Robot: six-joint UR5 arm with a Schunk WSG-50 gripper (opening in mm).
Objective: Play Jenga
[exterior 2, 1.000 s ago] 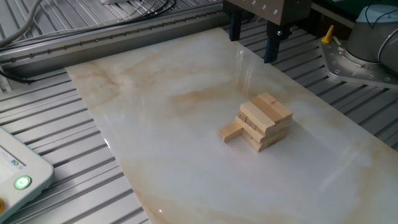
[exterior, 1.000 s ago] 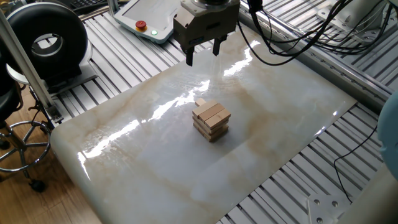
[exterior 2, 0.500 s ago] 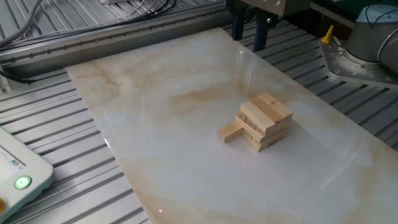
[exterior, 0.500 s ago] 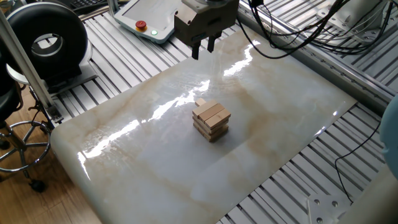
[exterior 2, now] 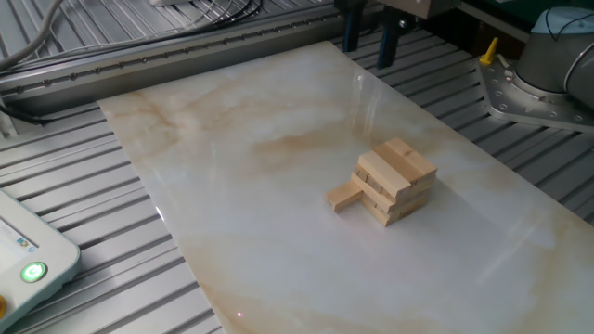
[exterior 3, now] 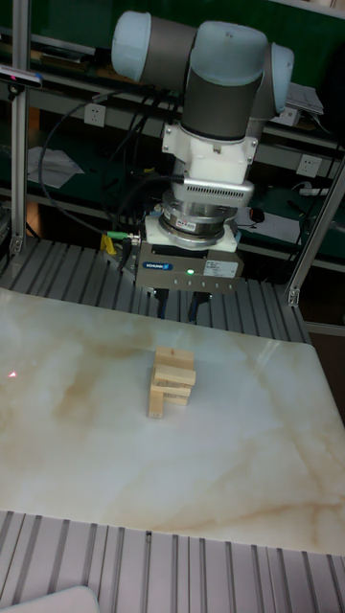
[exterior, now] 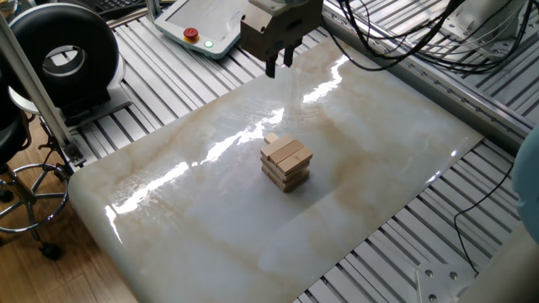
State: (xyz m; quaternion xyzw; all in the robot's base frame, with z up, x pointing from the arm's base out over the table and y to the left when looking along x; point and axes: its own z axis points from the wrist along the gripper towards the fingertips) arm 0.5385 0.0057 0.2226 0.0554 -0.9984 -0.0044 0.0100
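- Tall fixed view: end effector (exterior 3: 181, 308) hanging above the far edge of the tabletop (exterior 3: 249, 450), behind the Jenga tower (exterior 3: 172, 379), holding nothing.
- Fingers (exterior: 271, 66) drawn close together with only a narrow gap, seen in one fixed view; two dark fingertips almost side by side in the other fixed view, near the end effector (exterior 2: 366, 44) point.
- Clearly raised and well apart from the Jenga tower (exterior: 286, 162), no contact with any block.
- Grey housing above the fingers with a small green light, mounted under the grey and blue wrist of the arm (exterior 3: 219, 67).
- Black cables (exterior: 404, 38) looping off the arm, beyond the far side of the Jenga tower.
- Jenga tower (exterior 2: 394, 181) standing near the middle of the marbled tabletop, a few crossed layers of pale wooden blocks, upright.
- One protruding block (exterior 2: 344, 196) low in the Jenga tower, sticking out sideways above the tabletop surface.
- Teach pendant (exterior: 198, 25) with a red button beyond the tabletop edge, well apart from the Jenga tower.
- Black ring-shaped device (exterior: 61, 55) further out, off the tabletop, far from the Jenga tower.
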